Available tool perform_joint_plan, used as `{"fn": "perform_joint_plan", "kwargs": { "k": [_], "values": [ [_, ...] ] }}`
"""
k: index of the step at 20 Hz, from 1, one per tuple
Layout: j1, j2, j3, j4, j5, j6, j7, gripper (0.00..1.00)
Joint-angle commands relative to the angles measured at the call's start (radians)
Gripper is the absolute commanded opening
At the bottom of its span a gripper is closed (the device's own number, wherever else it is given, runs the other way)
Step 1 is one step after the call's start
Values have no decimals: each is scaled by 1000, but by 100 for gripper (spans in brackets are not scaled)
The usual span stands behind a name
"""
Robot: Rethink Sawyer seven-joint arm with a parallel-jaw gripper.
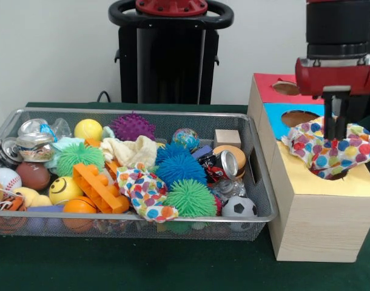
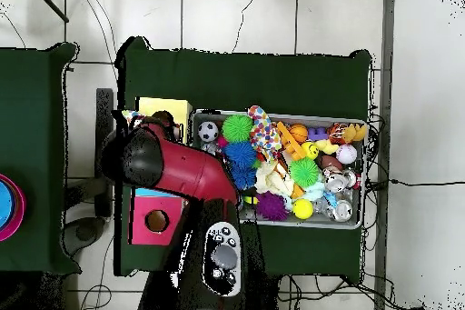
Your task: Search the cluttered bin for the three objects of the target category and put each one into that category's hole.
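no readable text, labels, brands or numbers show anywhere in either view

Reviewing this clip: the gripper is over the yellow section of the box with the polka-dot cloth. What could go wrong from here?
1. Much of the polka-dot cloth is spread over the box top around the yellow section's hole, so on release it may bunch on the rim instead of dropping through.
2. The gripper sits down in the cloth folds; fabric might cling and lift back out on retraction.
3. A second polka-dot cloth lies among the toys in the wire bin and may drag neighbours along.
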Motion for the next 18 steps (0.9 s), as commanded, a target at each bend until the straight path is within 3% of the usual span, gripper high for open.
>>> {"fn": "perform_joint_plan", "kwargs": {
  "k": [1, 8, 18],
  "values": [
    [9, -23, 63, 76, 33, 31, 247, 0],
    [69, 13, -26, 73, 18, 63, 276, 0],
    [194, 90, -234, 25, -2, 159, 316, 0]
  ]
}}
